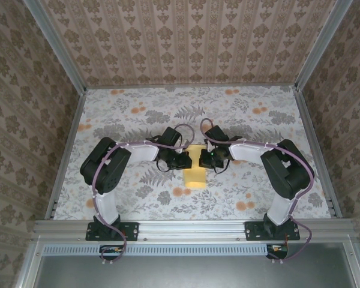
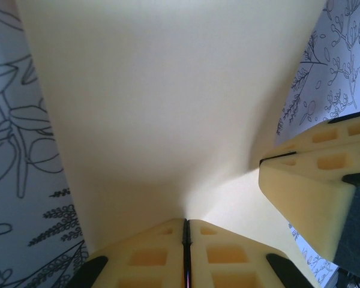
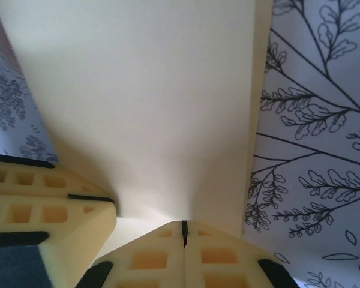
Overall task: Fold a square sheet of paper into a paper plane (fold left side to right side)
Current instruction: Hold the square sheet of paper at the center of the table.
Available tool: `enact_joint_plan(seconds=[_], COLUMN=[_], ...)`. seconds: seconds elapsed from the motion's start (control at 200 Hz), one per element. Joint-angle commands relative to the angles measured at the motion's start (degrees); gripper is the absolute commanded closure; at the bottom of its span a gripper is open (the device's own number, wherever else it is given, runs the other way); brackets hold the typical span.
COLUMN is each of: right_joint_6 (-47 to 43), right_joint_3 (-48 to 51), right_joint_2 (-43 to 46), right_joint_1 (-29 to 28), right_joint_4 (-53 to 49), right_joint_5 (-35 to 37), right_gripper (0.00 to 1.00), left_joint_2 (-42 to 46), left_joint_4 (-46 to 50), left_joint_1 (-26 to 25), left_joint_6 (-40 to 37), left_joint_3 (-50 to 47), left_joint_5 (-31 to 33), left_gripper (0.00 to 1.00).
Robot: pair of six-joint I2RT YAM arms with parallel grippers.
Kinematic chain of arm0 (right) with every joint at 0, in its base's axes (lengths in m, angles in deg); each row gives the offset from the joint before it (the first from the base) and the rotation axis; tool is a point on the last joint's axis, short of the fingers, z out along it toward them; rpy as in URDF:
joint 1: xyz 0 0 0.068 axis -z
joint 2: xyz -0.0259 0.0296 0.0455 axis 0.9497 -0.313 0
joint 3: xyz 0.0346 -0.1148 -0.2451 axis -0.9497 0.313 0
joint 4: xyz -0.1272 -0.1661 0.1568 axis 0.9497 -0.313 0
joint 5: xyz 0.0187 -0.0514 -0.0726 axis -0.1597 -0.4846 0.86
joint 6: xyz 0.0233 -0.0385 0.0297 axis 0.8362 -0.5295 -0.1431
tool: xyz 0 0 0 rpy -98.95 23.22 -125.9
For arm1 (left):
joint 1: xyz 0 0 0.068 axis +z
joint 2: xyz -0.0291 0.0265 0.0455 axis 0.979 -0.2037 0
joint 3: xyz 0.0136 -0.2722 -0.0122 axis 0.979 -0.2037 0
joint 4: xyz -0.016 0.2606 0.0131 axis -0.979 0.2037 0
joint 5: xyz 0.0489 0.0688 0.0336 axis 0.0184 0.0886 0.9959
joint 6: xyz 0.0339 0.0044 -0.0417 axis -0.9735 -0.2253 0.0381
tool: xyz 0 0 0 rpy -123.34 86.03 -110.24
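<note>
The square sheet of paper (image 1: 196, 175) is lying near the middle of the table (image 1: 138, 120). It is plain, pale yellow-orange, and from above it is showing as a narrow strip. It may be folded over on itself, though I can't be sure from here. Its near end is resting on the floral table. Towards the far end, the left gripper (image 1: 186, 159) is shut and pressing on top of the sheet from the left. The right gripper (image 1: 205, 159) is shut and pressing on top of it from the right. The two are sitting just beside each other, with the paper lying under their shut fingertips.
</note>
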Motion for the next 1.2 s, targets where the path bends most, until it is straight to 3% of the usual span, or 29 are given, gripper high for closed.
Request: enact_joint_plan(seconds=[0.0, 0.4, 1.195], right_joint_6=[-0.6, -0.42, -0.73], right_joint_3=[-1.66, -6.7, -8.79], right_joint_2=[1.61, -6.0, -12.09], right_joint_1=[0.18, 0.53, 2.36], right_joint_4=[2.97, 6.65, -2.9], right_joint_5=[-1.71, -3.01, 1.95], right_gripper=[0.99, 0.99, 0.99], left_joint_2=[-2.12, -2.17, 1.86], left_joint_4=[3.65, 4.03, 4.07], left_joint_1=[-0.65, -0.84, -1.86], left_joint_6=[0.07, -0.08, 0.33], left_joint_3=[-0.19, 0.15, -3.51], left_joint_5=[1.71, 2.05, 0.64], left_gripper=[0.9, 0.9, 0.9])
